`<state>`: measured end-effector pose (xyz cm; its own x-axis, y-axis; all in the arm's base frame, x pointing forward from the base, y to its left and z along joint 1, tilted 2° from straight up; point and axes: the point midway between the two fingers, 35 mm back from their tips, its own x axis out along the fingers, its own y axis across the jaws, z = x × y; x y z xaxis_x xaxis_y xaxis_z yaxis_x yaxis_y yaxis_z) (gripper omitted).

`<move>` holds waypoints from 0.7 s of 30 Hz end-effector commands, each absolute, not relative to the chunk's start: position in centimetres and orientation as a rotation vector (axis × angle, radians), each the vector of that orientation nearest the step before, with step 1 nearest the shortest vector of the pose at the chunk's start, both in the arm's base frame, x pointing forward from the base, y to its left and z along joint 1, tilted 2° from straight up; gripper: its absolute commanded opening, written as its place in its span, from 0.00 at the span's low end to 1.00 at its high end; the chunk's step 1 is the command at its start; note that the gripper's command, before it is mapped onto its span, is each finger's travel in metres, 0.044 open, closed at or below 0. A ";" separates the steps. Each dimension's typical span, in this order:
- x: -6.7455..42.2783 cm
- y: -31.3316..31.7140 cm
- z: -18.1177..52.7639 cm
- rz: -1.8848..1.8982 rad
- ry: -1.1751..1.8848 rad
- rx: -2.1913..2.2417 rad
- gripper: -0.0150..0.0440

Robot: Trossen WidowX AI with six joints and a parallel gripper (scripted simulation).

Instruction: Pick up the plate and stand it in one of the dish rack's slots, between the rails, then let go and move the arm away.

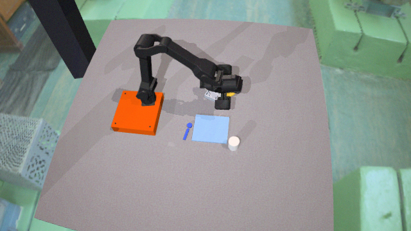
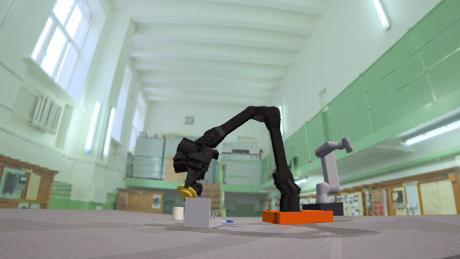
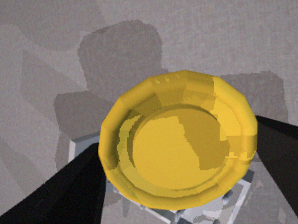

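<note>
The yellow plate (image 1: 230, 94) (image 2: 187, 191) (image 3: 172, 155) is held above the table, tilted, with its dished face toward the wrist camera. My gripper (image 2: 193, 188) (image 3: 176, 138) is shut on the plate, with one dark finger at each side of its rim. The pale grey dish rack (image 1: 211, 95) (image 2: 197, 213) stands on the table below. In the exterior view the plate is just above the rack's tall end panel; whether they touch is unclear. In the wrist view the plate hides most of the rack, and in the top view the arm covers part of it.
A light blue mat (image 1: 210, 129) lies in front of the rack in the top view. A blue spoon-like item (image 1: 186, 134) is left of the mat, and a white cup (image 1: 234, 143) (image 2: 177, 213) stands at its right corner. The orange base (image 1: 136, 112) (image 2: 297, 217) carries the arm.
</note>
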<state>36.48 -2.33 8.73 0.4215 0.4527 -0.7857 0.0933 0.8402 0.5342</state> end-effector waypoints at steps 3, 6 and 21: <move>36.9 -2.3 7.3 0.361 1.026 0.539 0.25; 37.1 -2.3 6.8 0.423 0.961 0.521 0.25; 36.1 -2.2 5.2 0.683 0.626 0.387 0.25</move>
<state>36.71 -2.30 5.67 0.6012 0.6617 -0.4479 -0.4091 0.7364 0.5388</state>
